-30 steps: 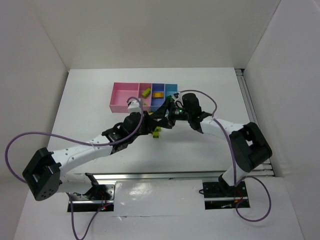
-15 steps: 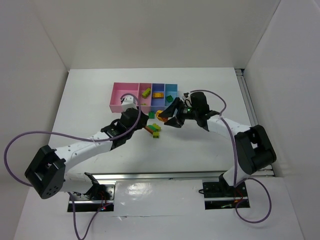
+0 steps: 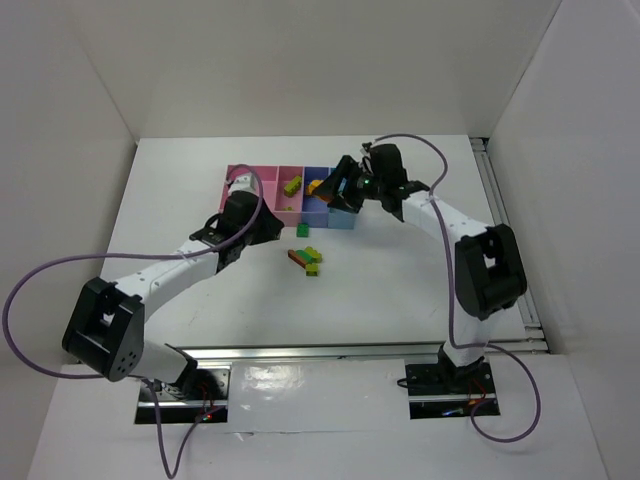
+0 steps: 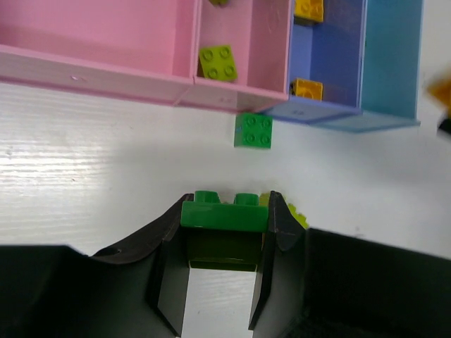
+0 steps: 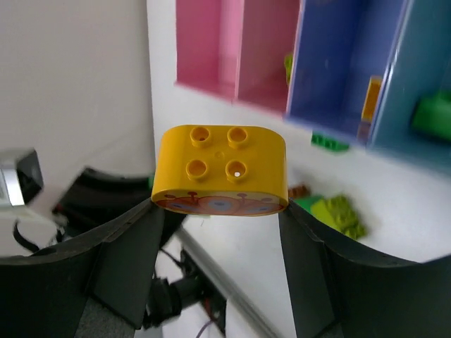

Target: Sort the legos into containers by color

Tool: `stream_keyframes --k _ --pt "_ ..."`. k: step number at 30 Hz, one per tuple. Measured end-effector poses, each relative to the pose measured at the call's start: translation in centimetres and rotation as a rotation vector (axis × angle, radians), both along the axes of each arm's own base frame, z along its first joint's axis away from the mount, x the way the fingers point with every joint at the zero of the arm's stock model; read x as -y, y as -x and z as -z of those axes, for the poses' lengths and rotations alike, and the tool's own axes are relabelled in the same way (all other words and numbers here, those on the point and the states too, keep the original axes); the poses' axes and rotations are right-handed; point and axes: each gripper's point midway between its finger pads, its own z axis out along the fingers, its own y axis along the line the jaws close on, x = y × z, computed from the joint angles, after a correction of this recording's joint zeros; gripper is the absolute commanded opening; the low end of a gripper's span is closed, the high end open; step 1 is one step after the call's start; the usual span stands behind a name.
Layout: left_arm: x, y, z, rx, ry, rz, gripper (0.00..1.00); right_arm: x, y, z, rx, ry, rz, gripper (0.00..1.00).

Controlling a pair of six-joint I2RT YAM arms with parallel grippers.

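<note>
Two bricks are in hand at this moment, one per arm.

Right hand (image 5: 220,205): closed on an orange-yellow brick (image 5: 220,160) with rounded ends. Its studs face the wrist camera and its long axis runs finger to finger.

Left hand (image 4: 227,220): closed on a green brick (image 4: 224,213), long axis likewise across the fingers.

The containers (image 3: 255,185) stand in a row towards the far edge of the table (image 4: 84,169), about mid-width. The blue-purple bin (image 4: 331,49) holds orange-yellow bricks (image 4: 307,89). The narrow pink bin (image 4: 250,42) holds a yellow-green brick (image 4: 217,62). The light blue bin (image 4: 391,63) holds a green piece (visible only in the right wrist view).

Governing relation: the top view puts the right hand above the right end of the row, about over the wall between the blue-purple and light blue bins. Its matching bin therefore lies just to its left, and a short shift should suffice.

The left hand is at the near side of the row, before the pink bins. Its likely bin, the light blue, is at the opposite end, under the right arm. Judgement: the right arm is nearer and ought to release first, or the arms may crowd each other.

A loose green brick (image 4: 254,131) lies just outside the near wall, and a small cluster (image 3: 308,258) lies nearer the table's middle.
</note>
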Motion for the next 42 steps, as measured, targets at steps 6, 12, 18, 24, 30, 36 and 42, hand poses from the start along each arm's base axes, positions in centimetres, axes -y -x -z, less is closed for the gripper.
stream_keyframes --k 6,12,18,24,30,36,42 --pt "0.7 0.8 0.8 -0.067 0.033 0.12 0.0 -1.2 -5.8 2.4 0.025 0.067 0.026 0.49" --pt "-0.3 0.3 0.0 -0.073 0.076 0.177 0.0 -1.7 -7.4 6.2 -0.041 0.11 0.024 0.83" --pt "-0.7 0.4 -0.8 -0.076 0.114 0.263 0.0 -1.7 -7.6 5.5 -0.006 0.122 0.008 0.88" --pt "0.5 1.5 -2.6 -0.041 0.213 0.473 0.0 -0.8 -4.7 1.4 0.094 0.075 -0.048 0.69" --pt "3.1 3.0 -4.2 -0.038 0.45 0.771 0.0 0.6 0.6 -2.1 0.191 0.002 -0.19 0.79" --pt "4.6 3.9 -5.0 -0.077 0.594 0.897 0.0 0.5 4.9 -2.2 0.231 -0.025 -0.335 0.83" --pt "5.6 0.0 -4.7 -0.155 0.419 0.748 0.0 1.9 4.8 -1.9 0.244 0.102 -0.268 0.8"
